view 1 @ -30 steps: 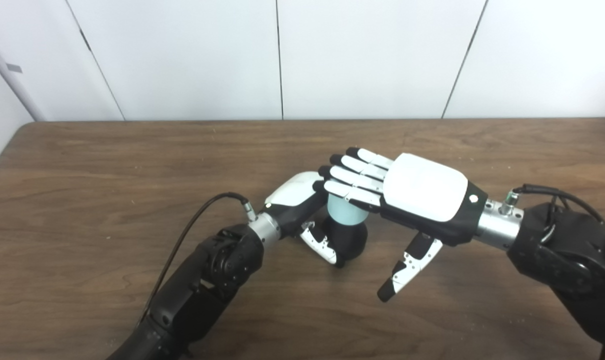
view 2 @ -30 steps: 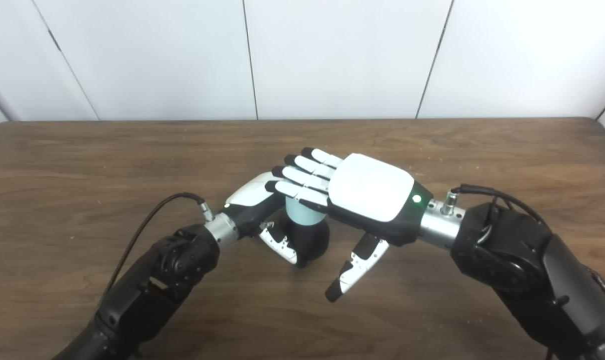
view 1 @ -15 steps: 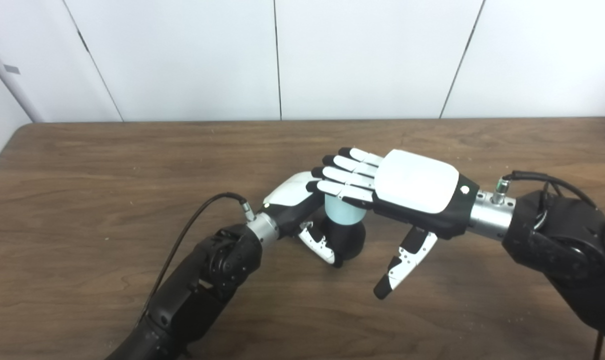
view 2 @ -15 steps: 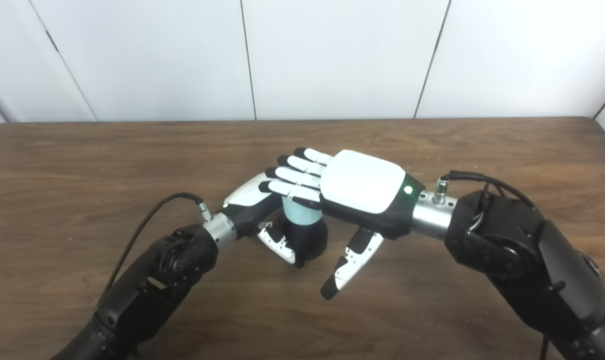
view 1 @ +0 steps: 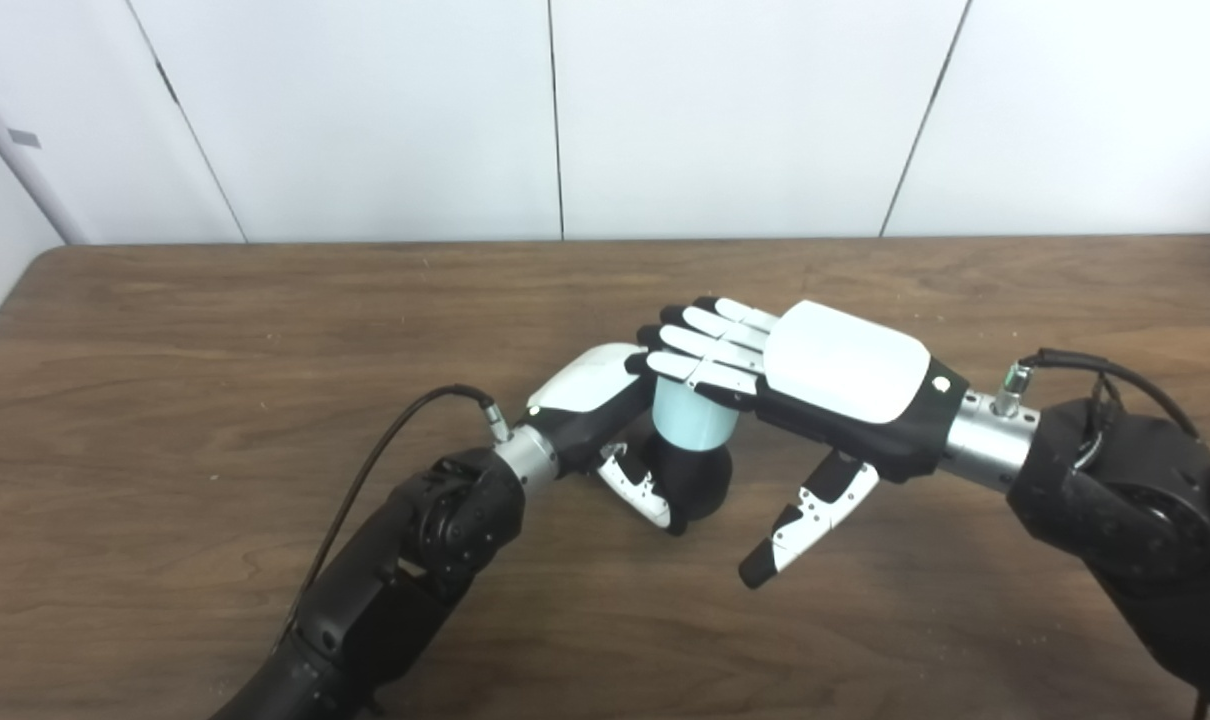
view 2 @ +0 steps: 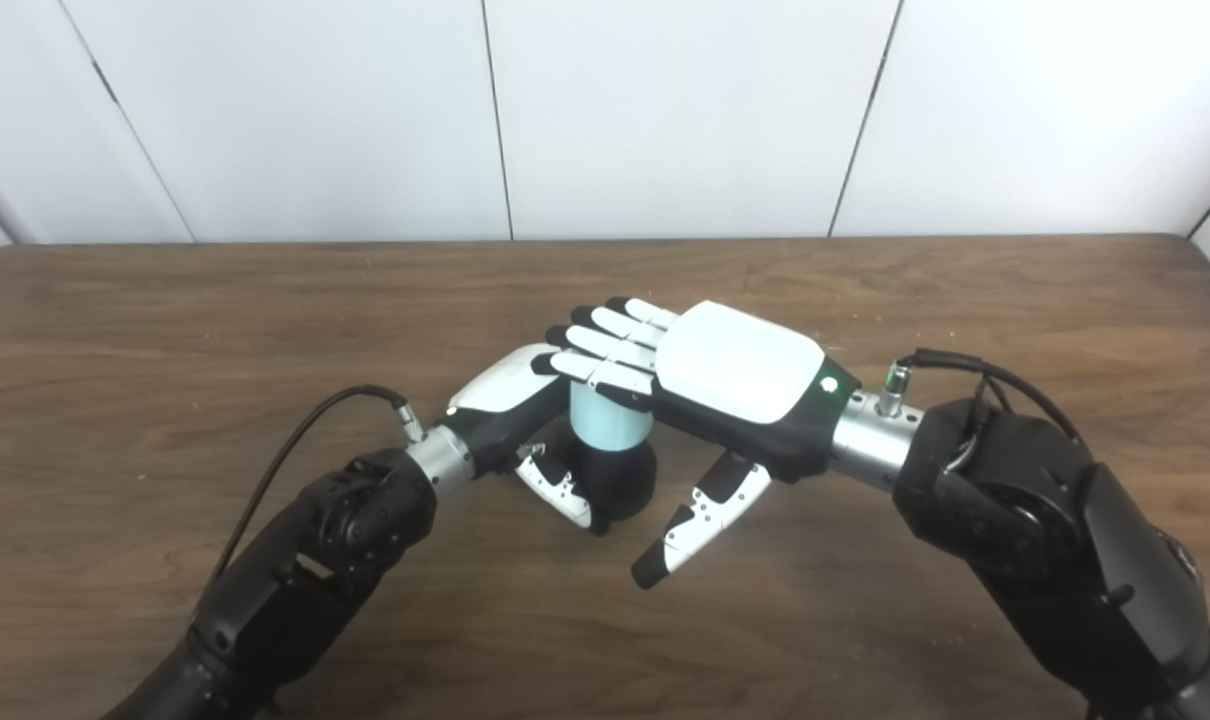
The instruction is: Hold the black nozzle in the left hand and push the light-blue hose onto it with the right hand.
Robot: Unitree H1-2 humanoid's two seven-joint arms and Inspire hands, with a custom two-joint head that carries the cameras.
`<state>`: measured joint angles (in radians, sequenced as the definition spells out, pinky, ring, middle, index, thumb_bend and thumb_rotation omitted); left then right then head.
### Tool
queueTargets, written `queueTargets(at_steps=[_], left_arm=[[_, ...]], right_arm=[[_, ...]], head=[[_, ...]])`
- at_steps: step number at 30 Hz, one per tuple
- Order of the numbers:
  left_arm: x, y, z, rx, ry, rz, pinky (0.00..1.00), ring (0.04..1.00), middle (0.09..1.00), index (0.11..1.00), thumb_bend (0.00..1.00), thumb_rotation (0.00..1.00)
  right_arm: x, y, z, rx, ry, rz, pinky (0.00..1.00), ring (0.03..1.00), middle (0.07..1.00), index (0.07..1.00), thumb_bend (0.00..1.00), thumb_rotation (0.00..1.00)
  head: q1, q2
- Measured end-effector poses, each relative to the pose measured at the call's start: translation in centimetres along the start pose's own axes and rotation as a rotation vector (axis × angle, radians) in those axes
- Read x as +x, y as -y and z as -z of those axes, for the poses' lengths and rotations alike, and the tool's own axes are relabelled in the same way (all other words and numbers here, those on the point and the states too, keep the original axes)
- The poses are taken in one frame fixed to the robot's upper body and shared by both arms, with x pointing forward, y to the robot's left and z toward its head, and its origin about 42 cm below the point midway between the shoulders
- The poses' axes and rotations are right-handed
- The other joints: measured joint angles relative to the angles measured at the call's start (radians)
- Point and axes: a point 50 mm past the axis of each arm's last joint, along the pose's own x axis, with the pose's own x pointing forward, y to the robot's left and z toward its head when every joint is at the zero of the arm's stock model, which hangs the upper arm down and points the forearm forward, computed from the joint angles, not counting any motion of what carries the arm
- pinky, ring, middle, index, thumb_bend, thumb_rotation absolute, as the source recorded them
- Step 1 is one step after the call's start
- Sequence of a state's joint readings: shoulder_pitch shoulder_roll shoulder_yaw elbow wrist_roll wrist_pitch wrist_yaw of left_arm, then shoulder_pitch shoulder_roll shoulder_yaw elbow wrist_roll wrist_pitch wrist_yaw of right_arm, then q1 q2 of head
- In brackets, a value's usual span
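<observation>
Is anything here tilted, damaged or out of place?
Nothing stands out. The light-blue hose sits upright on the black nozzle, gripped by the left hand; the right hand lies flat on top, fingers spread.

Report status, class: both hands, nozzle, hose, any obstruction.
Left robot hand shut on black nozzle. Right robot hand flat, open, over light-blue hose. Hose sits on nozzle. Nothing in the way.

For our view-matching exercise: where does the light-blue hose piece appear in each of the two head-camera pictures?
Left eye view: light-blue hose just right of centre, under the right hand fingers.
Right eye view: light-blue hose at centre, standing on the black nozzle.
Shared landmark: the left hand wrapped round the nozzle.
</observation>
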<state>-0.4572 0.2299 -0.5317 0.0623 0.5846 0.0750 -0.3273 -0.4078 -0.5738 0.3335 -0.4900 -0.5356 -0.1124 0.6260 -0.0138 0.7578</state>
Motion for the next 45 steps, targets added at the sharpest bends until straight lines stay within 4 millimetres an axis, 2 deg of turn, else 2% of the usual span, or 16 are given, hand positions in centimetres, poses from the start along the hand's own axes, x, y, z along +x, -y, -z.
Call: queueTargets(at_steps=[8,18,22,28,37,39,41,45], left_arm=[[0.01,-0.02,0.00,-0.001,0.001,0.001,1.00,0.599,0.455,0.499,0.53,0.00],[0.00,-0.04,0.01,0.000,0.001,0.003,1.00,0.598,0.455,0.499,0.53,0.00],[0.00,-0.07,0.01,0.002,0.002,0.004,1.00,0.600,0.461,0.497,0.53,0.00],[0.01,-0.06,-0.02,0.002,0.004,0.004,1.00,0.616,0.488,0.483,0.53,0.00],[-0.09,-0.10,-0.01,0.008,0.006,0.006,1.00,0.623,0.490,0.483,0.53,0.00],[-0.09,-0.10,-0.02,0.007,0.006,0.006,1.00,0.617,0.479,0.489,0.53,0.00],[-0.09,-0.13,0.00,0.003,0.006,0.006,1.00,0.608,0.469,0.493,0.53,0.00],[-0.14,-0.26,0.16,0.000,0.000,0.003,1.00,0.601,0.465,0.495,0.53,0.00]], right_arm=[[-0.08,-0.11,-0.11,0.060,0.016,0.035,0.87,0.967,0.984,0.950,0.61,0.68],[0.21,-0.10,-0.30,0.051,0.022,0.035,0.86,0.966,0.983,0.947,0.61,0.67],[0.58,-0.14,-0.44,0.019,0.045,0.007,0.89,0.972,0.982,0.937,0.61,0.66],[0.31,0.15,-0.14,-0.078,0.088,-0.021,0.90,0.979,0.966,0.911,0.61,0.64],[0.45,0.08,0.26,-0.113,0.119,-0.005,0.89,0.967,0.969,0.919,0.62,0.64],[0.23,0.17,0.42,-0.112,0.108,0.026,0.88,0.980,0.994,0.944,0.61,0.63],[0.10,0.13,0.41,-0.103,0.077,0.090,0.87,0.995,0.999,0.978,0.62,0.59],[0.83,0.28,-0.06,-0.020,-0.017,0.291,0.85,0.980,1.000,1.000,0.59,0.53]], head=[[0.000,0.002],[0.002,0.005],[0.002,0.005],[0.003,0.006],[0.002,0.006],[0.003,0.005],[0.002,0.003],[0.000,0.002]])
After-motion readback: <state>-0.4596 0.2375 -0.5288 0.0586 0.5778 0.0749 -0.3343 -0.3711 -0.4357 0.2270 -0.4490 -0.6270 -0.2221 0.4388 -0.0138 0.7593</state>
